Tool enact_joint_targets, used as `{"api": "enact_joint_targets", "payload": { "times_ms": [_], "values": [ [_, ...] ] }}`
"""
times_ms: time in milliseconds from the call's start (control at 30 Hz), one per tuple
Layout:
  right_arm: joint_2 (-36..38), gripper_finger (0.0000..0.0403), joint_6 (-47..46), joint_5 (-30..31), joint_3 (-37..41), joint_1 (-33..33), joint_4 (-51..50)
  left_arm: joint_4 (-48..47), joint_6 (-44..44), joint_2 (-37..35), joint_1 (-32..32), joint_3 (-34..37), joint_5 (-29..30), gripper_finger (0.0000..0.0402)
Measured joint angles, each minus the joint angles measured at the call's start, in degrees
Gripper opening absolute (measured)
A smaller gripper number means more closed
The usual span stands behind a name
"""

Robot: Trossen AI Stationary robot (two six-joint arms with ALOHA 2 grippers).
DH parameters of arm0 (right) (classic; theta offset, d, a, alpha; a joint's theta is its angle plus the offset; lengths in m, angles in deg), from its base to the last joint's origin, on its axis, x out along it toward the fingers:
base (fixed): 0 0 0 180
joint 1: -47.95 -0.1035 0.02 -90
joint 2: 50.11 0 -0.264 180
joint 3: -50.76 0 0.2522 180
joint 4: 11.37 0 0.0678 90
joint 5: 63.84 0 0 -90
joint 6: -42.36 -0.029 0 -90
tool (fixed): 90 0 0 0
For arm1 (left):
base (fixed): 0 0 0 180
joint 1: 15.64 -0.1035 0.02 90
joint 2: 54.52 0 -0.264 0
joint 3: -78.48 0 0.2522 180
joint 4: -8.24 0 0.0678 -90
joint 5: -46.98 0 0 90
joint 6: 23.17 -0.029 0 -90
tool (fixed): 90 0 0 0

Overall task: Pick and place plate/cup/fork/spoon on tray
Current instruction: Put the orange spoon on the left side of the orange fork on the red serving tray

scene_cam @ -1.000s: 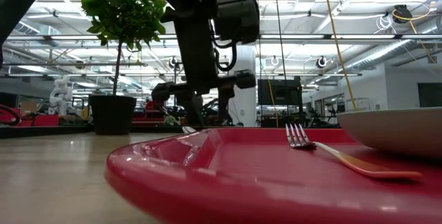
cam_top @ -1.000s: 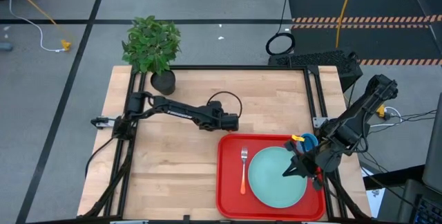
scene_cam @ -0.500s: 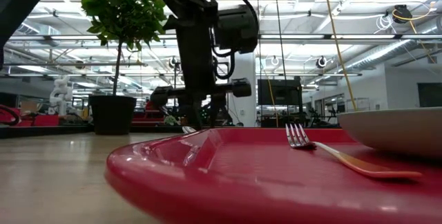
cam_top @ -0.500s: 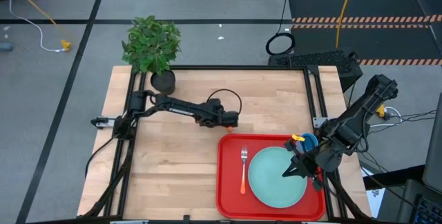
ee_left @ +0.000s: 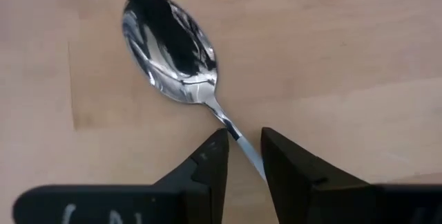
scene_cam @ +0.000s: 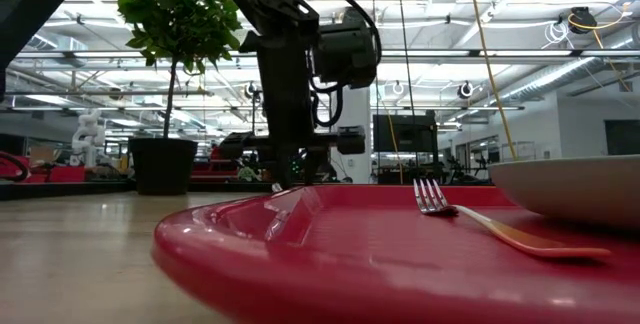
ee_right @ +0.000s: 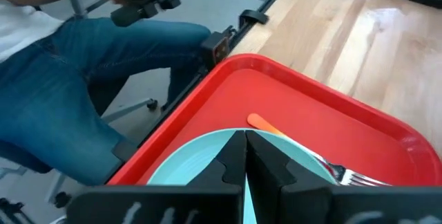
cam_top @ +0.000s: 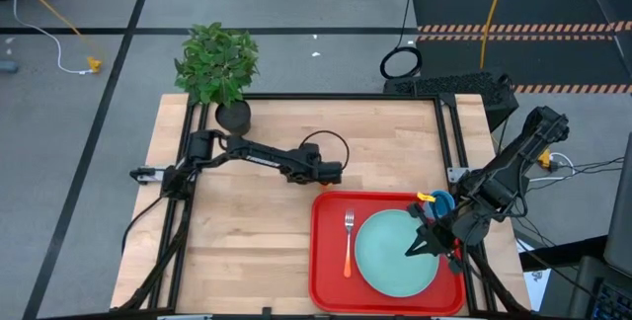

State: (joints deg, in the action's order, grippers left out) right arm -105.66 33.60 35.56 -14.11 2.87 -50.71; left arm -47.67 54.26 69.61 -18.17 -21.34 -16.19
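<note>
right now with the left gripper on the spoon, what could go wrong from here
The left gripper is closing on only the thin neck of the spoon, so the heavy bowl may swing or slip out on lifting. On the tray, the fork and plate leave little bare space, so the spoon could land on one of them. The right gripper hangs shut over the plate, close to the left arm's likely path.

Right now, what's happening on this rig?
The left pincer is down on the wooden table just behind the red tray, its fingers closing around the spoon at the neck; the spoon lies flat on the wood. The plate and fork already sit in the tray. The right pincer, shut and empty, hangs over the plate, with the blue cup beside that arm.
</note>
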Motion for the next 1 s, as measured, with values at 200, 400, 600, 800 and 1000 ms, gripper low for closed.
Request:
{"api": "enact_joint_targets", "payload": {
  "times_ms": [200, 400, 600, 800, 1000],
  "values": [
    [0.0, 0.0000, 0.4, -0.7, 0.0, 0.0, 0.0, 0.7, -11.8, 0.0, -1.8, 0.1, 1.2, 0.0093],
    [0.0, 0.0000, 0.9, -0.7, 0.0, 0.0, 0.0, 1.5, -17.3, 0.1, -3.2, 0.2, 1.7, 0.0088],
    [0.0, 0.0000, 0.9, -0.7, 0.0, 0.0, 0.0, 2.4, -19.1, 0.2, -3.3, 0.2, 1.6, 0.0022],
    [0.0, 0.0000, 0.9, -0.7, 0.0, 0.0, 0.0, 3.1, -20.6, 0.2, -3.1, 0.2, 1.3, 0.0014],
    [0.0, 0.0000, 1.1, -0.7, 0.0, 0.0, 0.0, 2.7, -21.3, -0.3, -2.2, -0.1, 0.0, 0.0006]
  ]
}}
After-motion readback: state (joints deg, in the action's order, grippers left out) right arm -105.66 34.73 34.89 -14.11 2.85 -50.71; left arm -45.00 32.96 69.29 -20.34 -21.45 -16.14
